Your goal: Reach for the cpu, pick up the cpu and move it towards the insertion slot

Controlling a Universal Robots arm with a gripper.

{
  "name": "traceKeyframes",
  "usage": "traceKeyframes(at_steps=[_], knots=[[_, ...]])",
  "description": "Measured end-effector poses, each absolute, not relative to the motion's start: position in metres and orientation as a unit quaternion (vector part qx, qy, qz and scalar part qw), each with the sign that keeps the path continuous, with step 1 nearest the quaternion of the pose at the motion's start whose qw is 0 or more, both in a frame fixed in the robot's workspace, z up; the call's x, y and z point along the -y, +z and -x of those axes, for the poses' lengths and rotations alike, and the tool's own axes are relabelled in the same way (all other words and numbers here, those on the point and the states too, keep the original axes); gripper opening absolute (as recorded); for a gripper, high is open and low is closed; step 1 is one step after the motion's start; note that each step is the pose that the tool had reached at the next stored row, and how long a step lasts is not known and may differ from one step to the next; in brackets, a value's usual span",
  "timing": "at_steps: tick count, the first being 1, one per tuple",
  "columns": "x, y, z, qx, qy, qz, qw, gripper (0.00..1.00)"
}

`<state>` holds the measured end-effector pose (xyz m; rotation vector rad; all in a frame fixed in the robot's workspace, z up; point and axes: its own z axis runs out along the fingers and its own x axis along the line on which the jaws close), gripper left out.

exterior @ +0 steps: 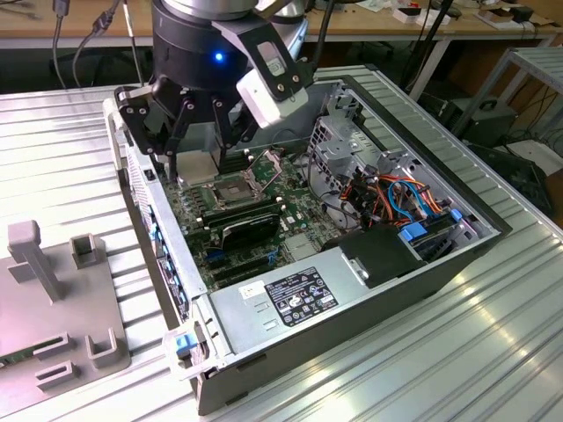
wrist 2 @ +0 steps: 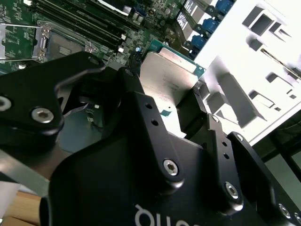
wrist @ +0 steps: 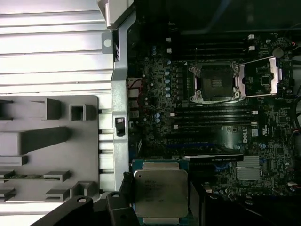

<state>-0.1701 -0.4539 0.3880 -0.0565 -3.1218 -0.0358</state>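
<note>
The cpu (exterior: 194,165), a flat pale silver square on a green edge, hangs above the motherboard in the open computer case. My gripper (exterior: 195,169) is shut on it, with black fingers (wrist: 118,207) against two opposite sides. Both wrist views show the chip held, the cpu (wrist: 161,192) in the first and the cpu (wrist 2: 170,75) in the second. The insertion slot (exterior: 236,188) lies just beyond the chip towards the exterior view's right, its metal frame open and its dark centre bare. It is also seen as the insertion slot (wrist: 214,82) and the insertion slot (wrist 2: 60,41).
A grey fixture plate (exterior: 53,290) with upright holders lies outside the case at the exterior view's left. Inside the case are long memory slots (wrist: 211,115), a black card (exterior: 251,230), a grey power supply (exterior: 290,299) and a drive cage with cables (exterior: 396,193). The case wall (wrist: 120,94) runs close to the gripper.
</note>
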Motion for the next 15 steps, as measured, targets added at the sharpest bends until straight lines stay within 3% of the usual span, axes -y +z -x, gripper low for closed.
traceKeyframes(at_steps=[15], knots=[[0.454, 0.388, 0.148, 1.0, -0.012, 0.018, 0.01, 0.55]])
